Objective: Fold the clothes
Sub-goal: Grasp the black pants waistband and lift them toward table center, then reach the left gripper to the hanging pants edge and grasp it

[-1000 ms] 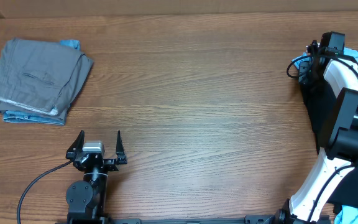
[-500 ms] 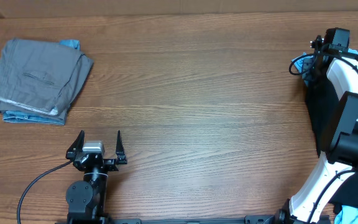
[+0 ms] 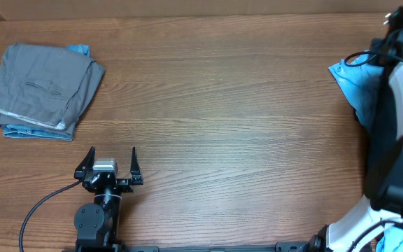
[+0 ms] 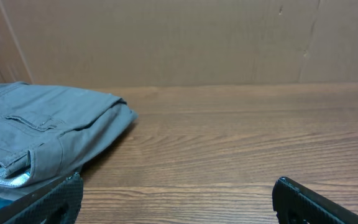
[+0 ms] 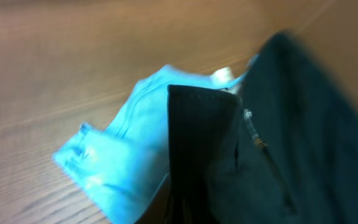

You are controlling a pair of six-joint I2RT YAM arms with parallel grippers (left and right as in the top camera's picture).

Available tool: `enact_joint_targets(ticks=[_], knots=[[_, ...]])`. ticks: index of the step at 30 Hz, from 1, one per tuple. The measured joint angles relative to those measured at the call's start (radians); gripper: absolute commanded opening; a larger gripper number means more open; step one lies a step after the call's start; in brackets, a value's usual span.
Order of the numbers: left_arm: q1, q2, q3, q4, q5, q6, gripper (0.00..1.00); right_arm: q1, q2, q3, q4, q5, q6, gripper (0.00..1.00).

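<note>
Light blue T-shirt (image 3: 348,75) crumpled against black shirt (image 5: 303,124), right pincer (image 5: 201,106) closed at them, hold unclear, left pincer (image 3: 112,152) wide open

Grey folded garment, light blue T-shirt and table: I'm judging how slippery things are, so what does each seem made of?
Grey folded garment: seemingly woven cotton-like cloth, matte; stitched pocket seam, soft creases.
Light blue T-shirt: soft fabric, probably knit, matte; it lies crumpled in loose folds.
Table: wood or wood-look laminate, slight sheen; grain lines run along it, which one is unclear.
</note>
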Motion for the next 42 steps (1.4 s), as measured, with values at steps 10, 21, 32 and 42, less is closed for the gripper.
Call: enact_joint_targets(ticks=[10, 21, 32, 42], knots=[[0.000, 0.000, 0.000, 0.000, 0.000, 0.000, 1.00, 0.002, -0.105, 0.375, -0.174, 0.066, -0.001, 0.04], [0.000, 0.000, 0.000, 0.000, 0.000, 0.000, 1.00, 0.493, -0.176, 0.585, -0.279, -0.105, 0.000, 0.04], [0.000, 0.000, 0.000, 0.000, 0.000, 0.000, 1.00, 0.760, -0.176, 0.585, -0.371, -0.163, 0.045, 0.04], [0.000, 0.000, 0.000, 0.020, 0.000, 0.000, 1.00, 0.760, -0.176, 0.585, -0.454, -0.287, 0.110, 0.04]])
